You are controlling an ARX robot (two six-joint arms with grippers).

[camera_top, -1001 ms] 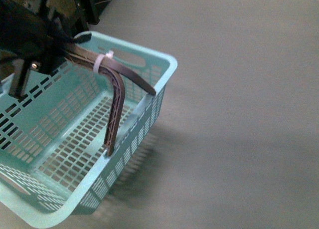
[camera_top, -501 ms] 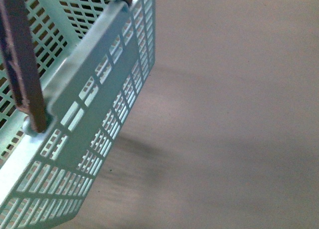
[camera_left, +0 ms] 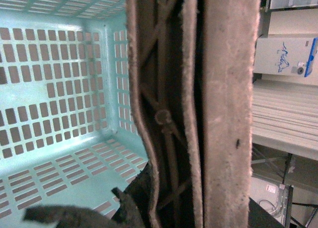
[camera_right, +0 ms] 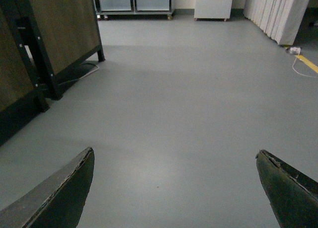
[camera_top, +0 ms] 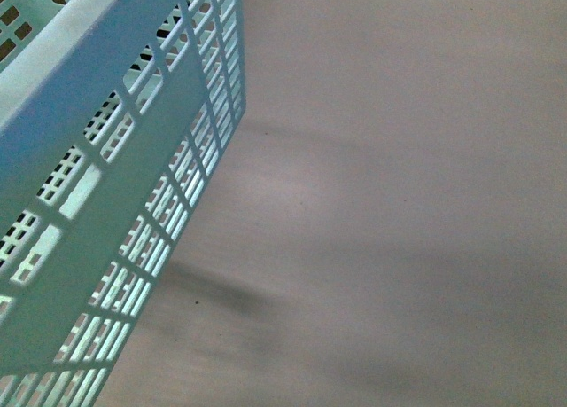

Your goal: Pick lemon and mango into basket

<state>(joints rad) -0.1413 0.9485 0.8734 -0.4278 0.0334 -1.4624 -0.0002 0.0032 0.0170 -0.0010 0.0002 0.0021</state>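
At the left of the front view, the light teal plastic basket with slotted sides (camera_top: pixel 97 203) is seen tilted and very close to the camera, its wall hanging clear of the grey floor (camera_top: pixel 407 212); a soft dark shadow (camera_top: pixel 221 293) is cast on that floor, below the basket and apart from it. In the left wrist view the basket's slotted floor and walls are shown from inside; the brown folding handle (camera_left: pixel 226 89) is seen close before the lens; the dark left gripper (camera_left: pixel 131 210) is clamped on that handle, though only a ragged edge of it is visible. In the right wrist view the right gripper (camera_right: pixel 174 188) is held wide apart, with bare floor seen between its dark fingers (camera_right: pixel 59 198); a wood-panelled cabinet on a black frame (camera_right: pixel 44 39) and a white curtain (camera_right: pixel 278 9) are seen beyond.
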